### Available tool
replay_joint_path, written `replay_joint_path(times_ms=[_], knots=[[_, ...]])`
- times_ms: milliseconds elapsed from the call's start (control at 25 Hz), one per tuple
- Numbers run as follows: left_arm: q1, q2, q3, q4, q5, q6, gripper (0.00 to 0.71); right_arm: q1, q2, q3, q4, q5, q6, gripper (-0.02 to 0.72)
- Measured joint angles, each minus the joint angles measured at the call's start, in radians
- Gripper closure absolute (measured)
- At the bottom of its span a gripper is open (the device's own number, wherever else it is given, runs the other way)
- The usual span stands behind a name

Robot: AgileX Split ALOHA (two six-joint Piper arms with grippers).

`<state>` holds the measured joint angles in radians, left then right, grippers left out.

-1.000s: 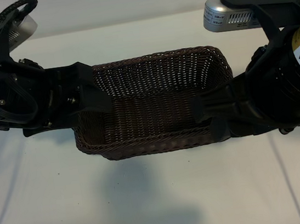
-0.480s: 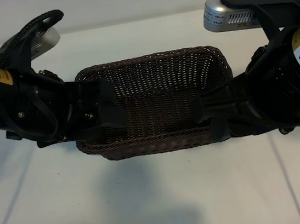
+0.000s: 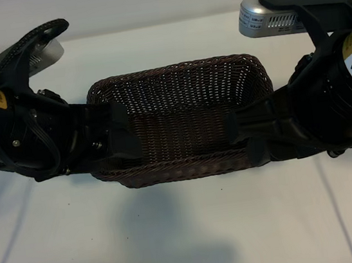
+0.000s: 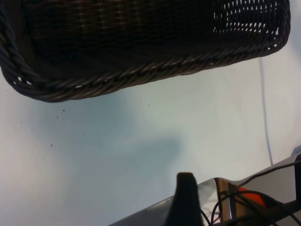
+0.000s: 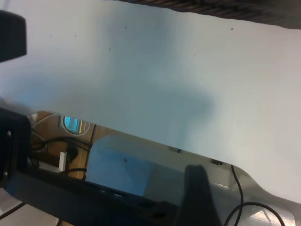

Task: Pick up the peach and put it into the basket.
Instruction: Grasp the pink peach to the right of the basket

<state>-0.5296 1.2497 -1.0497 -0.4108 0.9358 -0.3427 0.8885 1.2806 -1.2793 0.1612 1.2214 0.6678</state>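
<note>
Your left end effector (image 3: 123,135) sits at the basket's (image 3: 187,114) 9 o'clock rim, fingers spread wide, holding nothing that shows. Basket is mid-tabletop (image 3: 189,233) between both arms; no peach shows in any view. Your right end effector (image 3: 237,126) sits at the basket's 3 o'clock rim, also wide.

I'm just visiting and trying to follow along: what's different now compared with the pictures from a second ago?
The left arm shifted a little over the basket's left end: the left gripper slid slightly rightward, then eased back a little toward the left. It holds nothing, and no peach shows in any view. The right gripper kept its place at the basket's right end, and the basket did not shift on the table.
</note>
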Motion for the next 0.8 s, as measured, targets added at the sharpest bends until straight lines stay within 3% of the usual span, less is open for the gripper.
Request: replay_joint_path(times_ms=[440,800], knots=[[0.000,0.000,0.001,0.007,-0.055,-0.041,0.146,0.000,0.000,0.000,0.000,0.000,-0.001,0.196],[-0.016,0.000,0.070,-0.010,-0.102,-0.056,0.146,0.000,0.000,0.000,0.000,0.000,-0.001,0.196]])
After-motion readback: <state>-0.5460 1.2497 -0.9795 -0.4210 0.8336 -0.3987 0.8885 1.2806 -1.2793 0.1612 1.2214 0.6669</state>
